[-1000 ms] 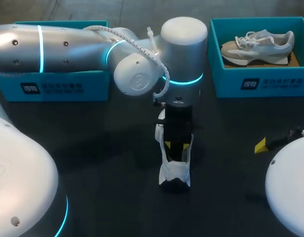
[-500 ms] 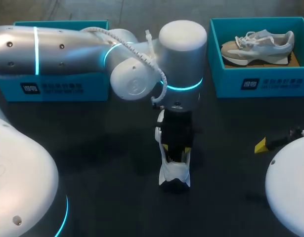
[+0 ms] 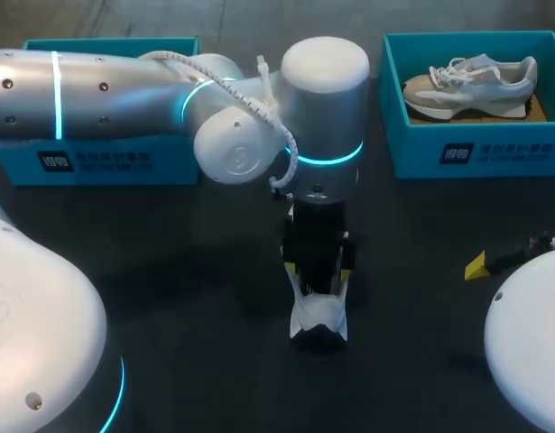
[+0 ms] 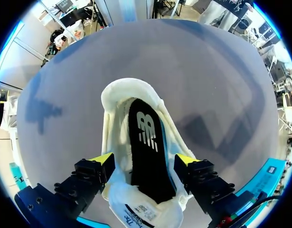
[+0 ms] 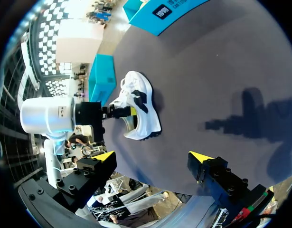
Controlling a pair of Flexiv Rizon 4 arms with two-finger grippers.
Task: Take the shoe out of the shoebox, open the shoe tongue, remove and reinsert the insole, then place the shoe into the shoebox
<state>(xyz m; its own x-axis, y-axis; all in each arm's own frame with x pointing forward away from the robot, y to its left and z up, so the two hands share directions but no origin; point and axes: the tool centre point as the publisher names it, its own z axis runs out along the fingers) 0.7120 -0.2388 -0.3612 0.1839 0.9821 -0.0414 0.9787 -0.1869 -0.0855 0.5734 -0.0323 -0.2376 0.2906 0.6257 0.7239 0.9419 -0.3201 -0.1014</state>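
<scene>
A white shoe (image 3: 319,317) stands on the dark table's middle, and the left wrist view looks down into its mouth (image 4: 118,102). A black insole (image 4: 146,147) lies inside it. My left gripper (image 3: 318,269) hangs straight over the shoe, open. Its yellow fingertips (image 4: 103,159) straddle the shoe's sides near the tongue, and it (image 4: 145,160) holds nothing. My right gripper (image 3: 507,257) is held above the table's right, open and empty (image 5: 153,159). From there the shoe (image 5: 142,111) shows ahead, with the left gripper (image 5: 119,111) on it.
A teal shoebox (image 3: 476,152) at the back right holds a grey and white sneaker (image 3: 471,77). A second teal box (image 3: 106,161) stands at the back left, mostly hidden behind my left arm. Bare dark tabletop surrounds the shoe.
The left gripper's fingers have spread apart, out to the shoe's sides, and the left wrist has shifted slightly to the left. The shoe and the right arm have stayed put.
</scene>
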